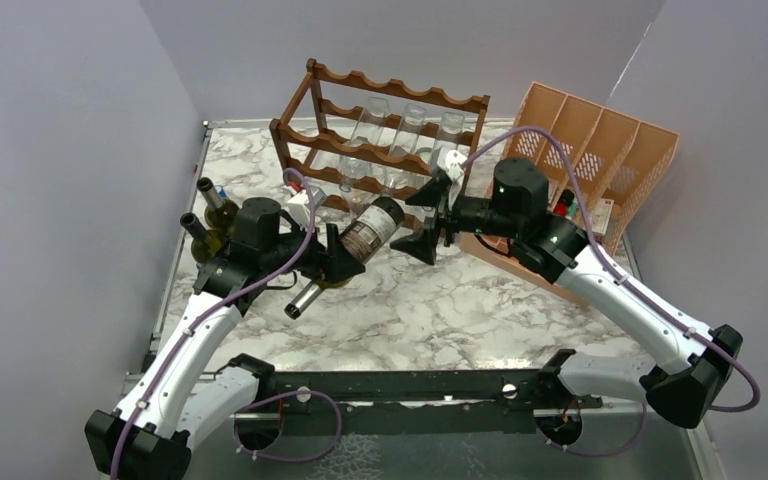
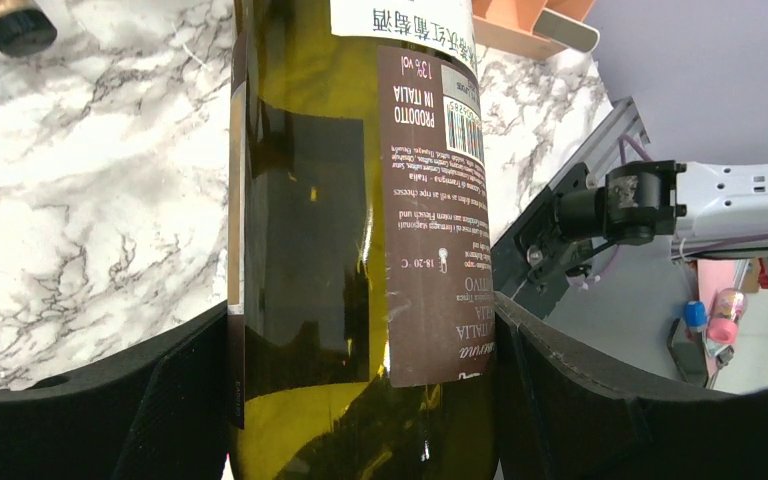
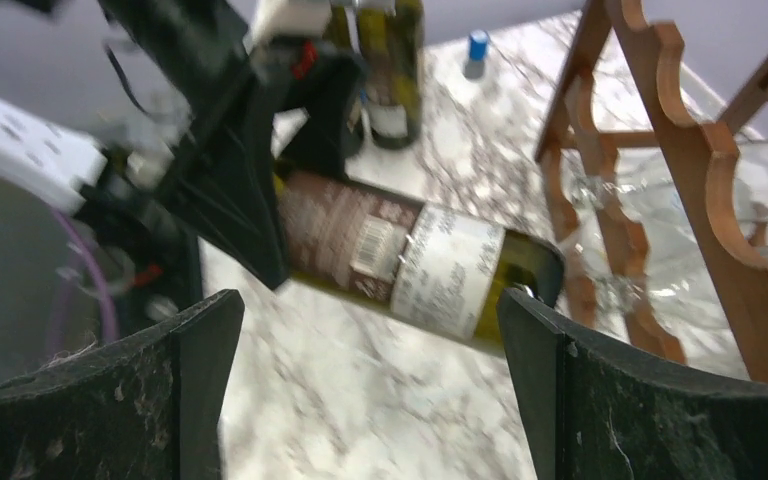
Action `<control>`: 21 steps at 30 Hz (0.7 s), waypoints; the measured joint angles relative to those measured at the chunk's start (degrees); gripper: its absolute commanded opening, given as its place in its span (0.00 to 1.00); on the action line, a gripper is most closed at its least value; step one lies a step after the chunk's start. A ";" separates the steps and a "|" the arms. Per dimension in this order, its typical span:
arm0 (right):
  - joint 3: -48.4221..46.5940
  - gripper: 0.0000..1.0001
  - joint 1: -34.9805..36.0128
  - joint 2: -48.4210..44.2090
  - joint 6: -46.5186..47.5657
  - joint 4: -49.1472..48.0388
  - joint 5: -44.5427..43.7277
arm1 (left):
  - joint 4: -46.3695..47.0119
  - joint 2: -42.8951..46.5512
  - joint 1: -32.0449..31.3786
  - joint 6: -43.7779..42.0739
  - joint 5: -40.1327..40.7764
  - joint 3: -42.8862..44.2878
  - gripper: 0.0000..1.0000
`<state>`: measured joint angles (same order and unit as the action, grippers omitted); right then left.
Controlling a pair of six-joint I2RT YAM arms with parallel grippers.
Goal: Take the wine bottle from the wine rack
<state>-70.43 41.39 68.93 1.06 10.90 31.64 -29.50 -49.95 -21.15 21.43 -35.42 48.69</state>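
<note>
Grasping the wine bottle [image 1: 371, 231], left hand [image 1: 343, 258] hangs between standing bottles [image 1: 212, 215] and the released right hand [image 1: 428, 218]

The left gripper [image 1: 345, 258] clamps the wine bottle [image 1: 372, 230]; the right gripper [image 1: 428, 218] faces it, jaws wide open, both arms bent inward.

Site: robotics lab test cell | Enclosure: plain grey partition walls [image 1: 50, 150] | Bench: marble-patterned table [image 1: 440, 310] | Fixtures: white left arm [image 1: 195, 340], right arm [image 1: 630, 300], black mounting bar [image 1: 410, 385], exposed purple cable [image 1: 532, 129] | Props: wine rack [image 1: 397, 92], orange organiser [image 1: 610, 140]
</note>
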 measured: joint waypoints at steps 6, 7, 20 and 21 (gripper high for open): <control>7.04 1.00 0.13 0.02 17.99 0.17 0.00 | -1.11 -1.20 0.00 0.02 0.00 -1.73 0.44; 7.04 1.00 0.13 0.79 21.00 0.74 0.98 | -1.38 -1.33 0.00 0.02 -0.02 -1.95 0.44; 17.18 1.00 4.81 5.05 50.64 -2.38 11.96 | -4.02 -2.67 0.00 0.42 -1.11 -7.58 0.44; 17.18 1.00 5.31 5.84 51.63 -3.28 11.98 | -4.09 -2.86 0.00 0.39 -1.18 -7.76 0.44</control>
<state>-53.25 46.70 74.76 52.69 7.62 43.62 -33.58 -52.82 -21.15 21.82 -36.60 40.93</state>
